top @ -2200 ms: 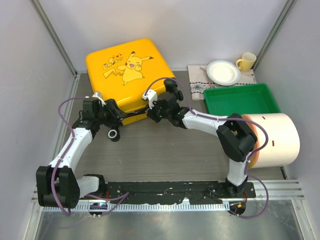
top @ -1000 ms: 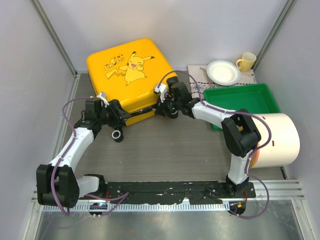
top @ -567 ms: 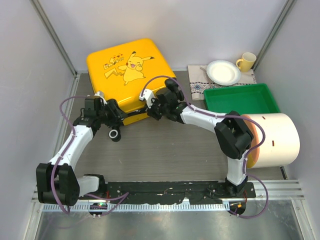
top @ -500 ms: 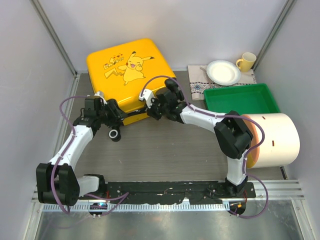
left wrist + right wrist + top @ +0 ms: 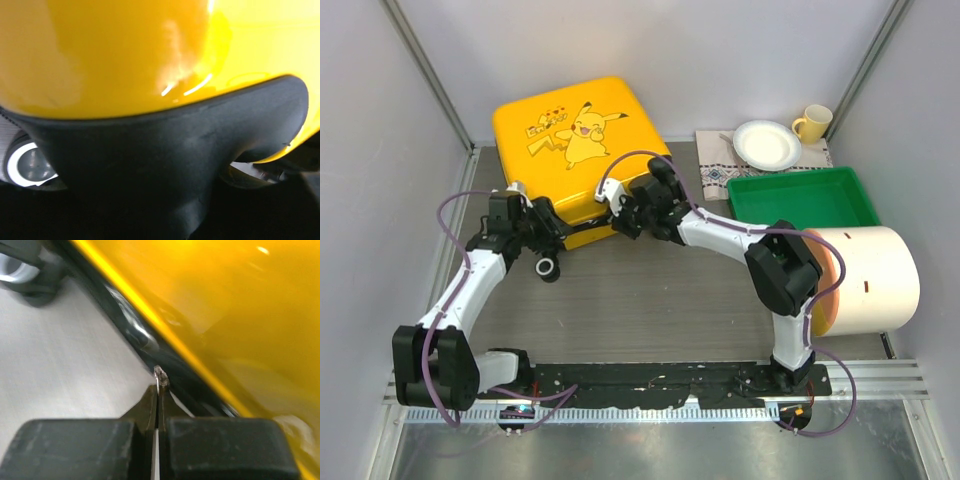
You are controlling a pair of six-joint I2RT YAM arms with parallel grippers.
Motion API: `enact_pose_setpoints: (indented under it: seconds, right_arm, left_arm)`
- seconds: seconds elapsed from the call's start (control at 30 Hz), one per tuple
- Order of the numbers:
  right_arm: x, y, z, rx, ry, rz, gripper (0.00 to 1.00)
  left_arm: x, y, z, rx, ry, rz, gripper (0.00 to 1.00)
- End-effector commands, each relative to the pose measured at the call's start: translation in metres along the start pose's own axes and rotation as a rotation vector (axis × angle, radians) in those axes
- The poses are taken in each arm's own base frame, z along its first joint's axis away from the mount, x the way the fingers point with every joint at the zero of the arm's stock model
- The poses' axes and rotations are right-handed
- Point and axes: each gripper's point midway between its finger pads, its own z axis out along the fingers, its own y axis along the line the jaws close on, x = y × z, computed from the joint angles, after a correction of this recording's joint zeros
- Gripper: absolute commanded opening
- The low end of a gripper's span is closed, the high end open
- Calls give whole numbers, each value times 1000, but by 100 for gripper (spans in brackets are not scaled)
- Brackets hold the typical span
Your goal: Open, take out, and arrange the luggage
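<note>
— At the table's far-left corner, is the luggage [image 5: 575, 150] open yet?
— No, the lid's down. My right gripper [image 5: 617, 215], pinched shut on the zipper pull [image 5: 161, 375], has slid left along the near edge. My left gripper [image 5: 545, 232] clamps the near-left corner. The zip's probably parting.

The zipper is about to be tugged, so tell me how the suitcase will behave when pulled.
The suitcase probably stays stiff; its glossy shell looks hard and likely slippery. Lying flat, it should slide or swivel rather than roll, despite the wheel at its corner. With the right end effector shut on the zipper pull, a tug may drag it.
</note>
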Motion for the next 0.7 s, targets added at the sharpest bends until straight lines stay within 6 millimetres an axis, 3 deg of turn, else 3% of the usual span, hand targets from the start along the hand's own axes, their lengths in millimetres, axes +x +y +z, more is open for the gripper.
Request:
enact_pose_setpoints:
  seconds: [0.0,0.07,0.17,0.2,0.27,0.3,0.53,0.63,0.67]
  right_arm:
    - [-144,238,-29,-786,-482,-186,1]
    - [-143,236,-26,-776,-471,-155,1]
    - [-137,217,-26,-743,-428,-42,1]
    - [-124,203,-23,-710,-398,-3,1]
    - [-117,184,-27,-659,-383,27,1]
    - [-102,170,-25,-630,-342,67,1]
    - [-74,131,-30,-509,-279,115,1]
    - [-76,124,-25,-480,-276,138,1]
    - [-77,116,-23,-458,-276,152,1]
  left_arm:
    - [-12,-33,41,147,-54,91,0]
    - [-12,-33,40,147,-56,94,0]
    - [-13,-30,37,132,-62,99,0]
    - [-13,-30,35,133,-65,103,0]
    - [-12,-28,34,129,-67,103,0]
    - [-10,-25,34,124,-66,97,0]
    - [-16,-26,29,147,-87,95,0]
    - [-20,-37,26,190,-86,118,13]
    - [-26,-46,22,218,-92,137,32]
